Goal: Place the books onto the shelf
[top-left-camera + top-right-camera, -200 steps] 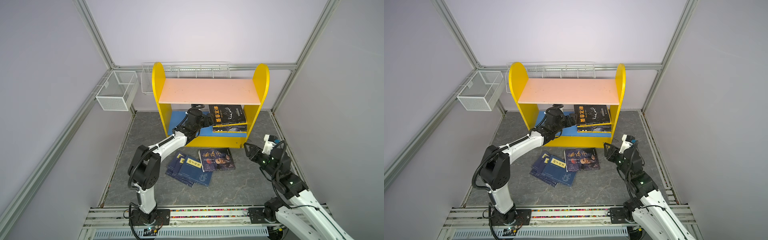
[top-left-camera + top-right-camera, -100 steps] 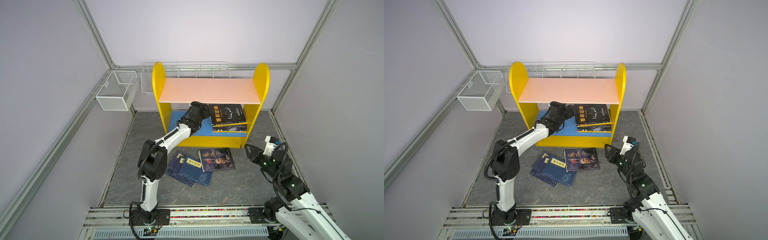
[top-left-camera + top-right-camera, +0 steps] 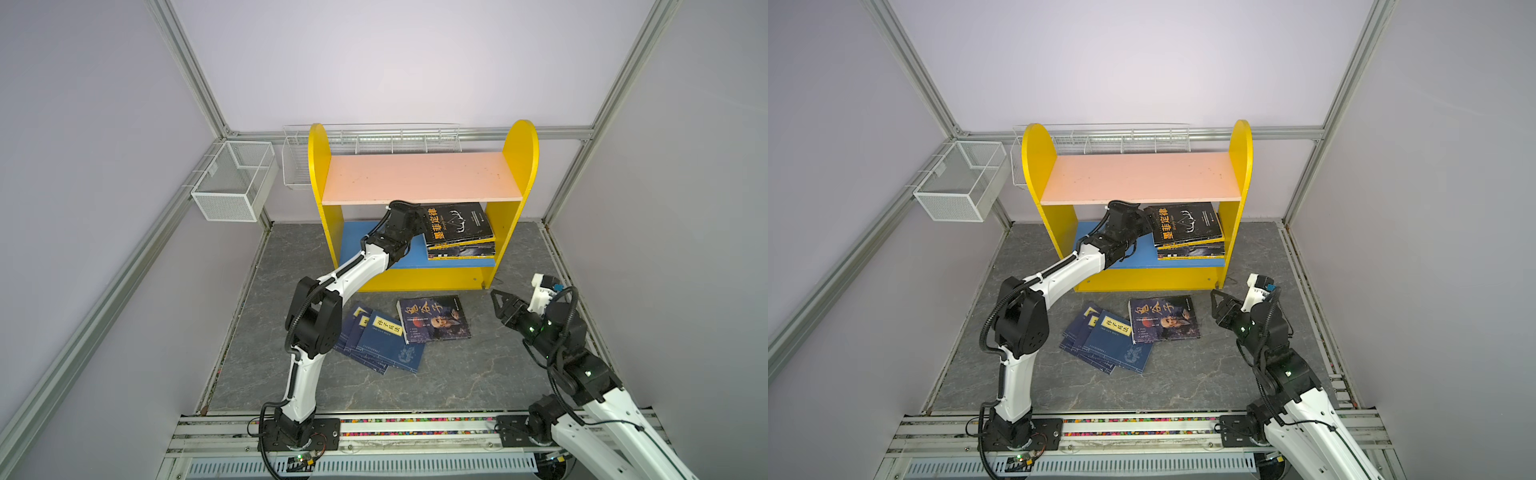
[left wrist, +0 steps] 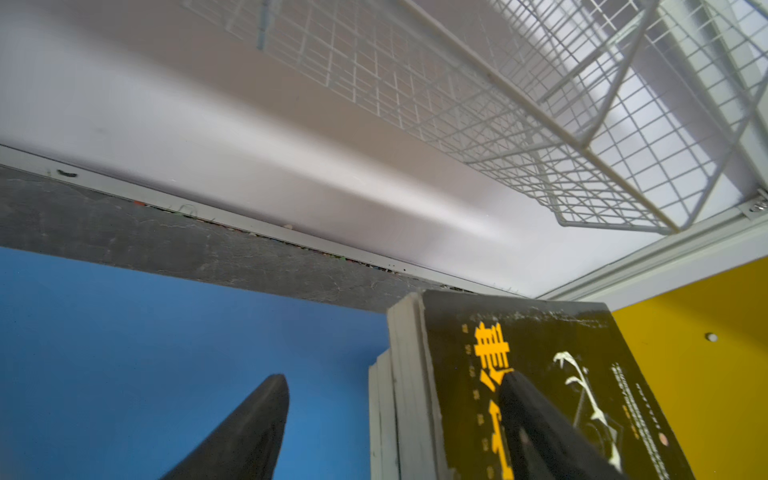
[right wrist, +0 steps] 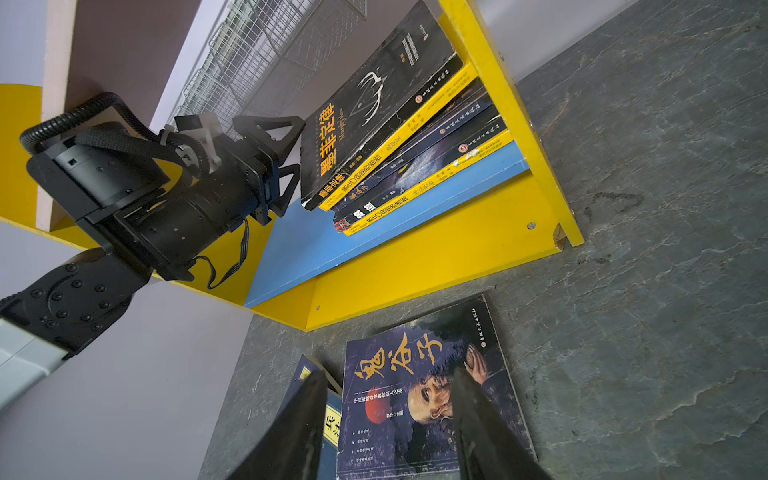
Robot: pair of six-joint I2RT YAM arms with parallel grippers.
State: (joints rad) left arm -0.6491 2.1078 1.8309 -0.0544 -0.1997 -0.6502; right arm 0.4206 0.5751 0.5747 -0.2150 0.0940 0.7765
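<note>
On blue board (image 5: 291, 253), book stack (image 5: 386, 124) beside L claw (image 5: 298, 144), poss. touching

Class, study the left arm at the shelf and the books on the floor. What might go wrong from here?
The open left tool is close beside the uneven stack on the blue board; withdrawing might drag the black book off. The purple book overlaps the navy books, so lifting either may shift the other.
</note>
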